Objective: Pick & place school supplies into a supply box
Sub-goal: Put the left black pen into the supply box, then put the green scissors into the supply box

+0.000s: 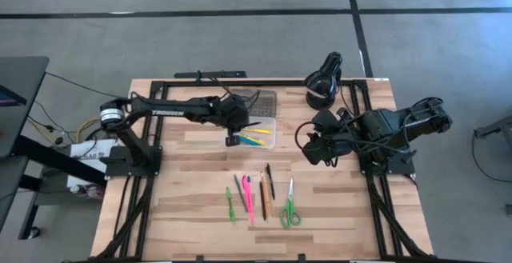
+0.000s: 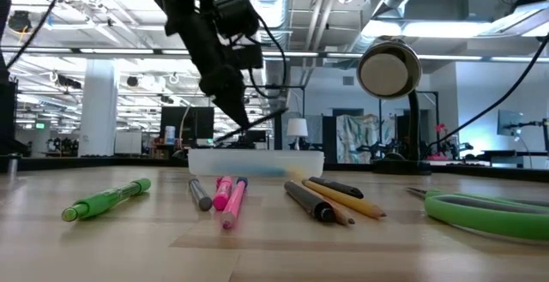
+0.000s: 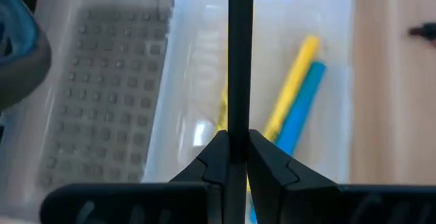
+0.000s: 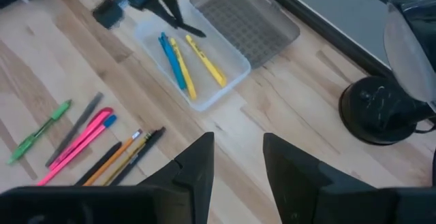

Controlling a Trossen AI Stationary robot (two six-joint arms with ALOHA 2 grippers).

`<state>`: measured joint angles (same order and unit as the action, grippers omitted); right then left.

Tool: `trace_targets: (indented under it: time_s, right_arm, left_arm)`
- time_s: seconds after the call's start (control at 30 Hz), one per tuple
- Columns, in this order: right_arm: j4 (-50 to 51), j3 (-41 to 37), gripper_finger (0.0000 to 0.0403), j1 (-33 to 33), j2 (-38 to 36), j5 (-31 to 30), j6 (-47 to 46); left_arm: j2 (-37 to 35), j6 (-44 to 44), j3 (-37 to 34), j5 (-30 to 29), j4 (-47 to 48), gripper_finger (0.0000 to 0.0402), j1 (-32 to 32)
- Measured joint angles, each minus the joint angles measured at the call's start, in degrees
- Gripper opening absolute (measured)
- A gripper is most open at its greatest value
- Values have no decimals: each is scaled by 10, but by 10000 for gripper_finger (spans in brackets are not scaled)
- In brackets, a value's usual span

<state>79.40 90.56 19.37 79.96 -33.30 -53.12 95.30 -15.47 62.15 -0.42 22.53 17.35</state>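
My left gripper (image 3: 237,141) hovers over the supply box (image 1: 261,133), a clear case whose grey dotted lid (image 1: 262,101) lies open on its far side, and is shut on a black pen (image 3: 239,60). Inside the box lie a blue marker (image 3: 300,108) and yellow markers (image 3: 293,81). On the table near the front edge lie a green marker (image 1: 230,205), a grey pen (image 1: 240,189), pink pens (image 1: 249,200), an orange pencil (image 1: 262,196), a black pen (image 1: 270,181) and green-handled scissors (image 1: 290,208). My right gripper (image 4: 236,157) is open, right of the box, touching nothing. My left gripper pinches the black pen between its two fingers, partway along the shaft (image 3: 238,125), with the fingers lying across it. It comes from above, slanting down. The pen is lifted clear above the box, slightly tilted (image 2: 257,123), and its long free end reaches over the open box.
A black round desk lamp (image 1: 322,79) stands at the table's far edge, right of the box and near my right arm. A black frame runs along the table's edges (image 1: 120,207). Bare wood shows between the box and the row of supplies (image 1: 200,167).
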Motion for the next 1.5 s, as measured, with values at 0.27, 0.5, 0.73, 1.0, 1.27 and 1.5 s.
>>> trace_targets:
  time_s: [0.27, 0.5, 0.73, 1.0, 1.27, 1.5]
  right_arm:
    - [-2, 0, 121, 0, 0, 2, 0]
    - [-2, 0, 121, 2, 0, 12, -28]
    - [0, 0, 121, 17, 25, 40, -87]
    - [-5, 0, 121, 51, 128, 131, -152]
    - [-62, 0, 121, 102, 184, 178, -311]
    - [-216, 0, 121, 135, 256, 274, -383]
  left_arm:
    - [33, 1, 1, 0, -15, 46, 5]
    - [42, 1, 2, 6, -16, 117, 5]
    - [41, 1, 43, 35, 29, 177, 5]
    - [7, -16, 131, 112, 138, 177, -10]
    - [-118, -14, 93, 152, 175, 173, -14]
    - [-246, 24, 38, 152, 181, 173, -18]
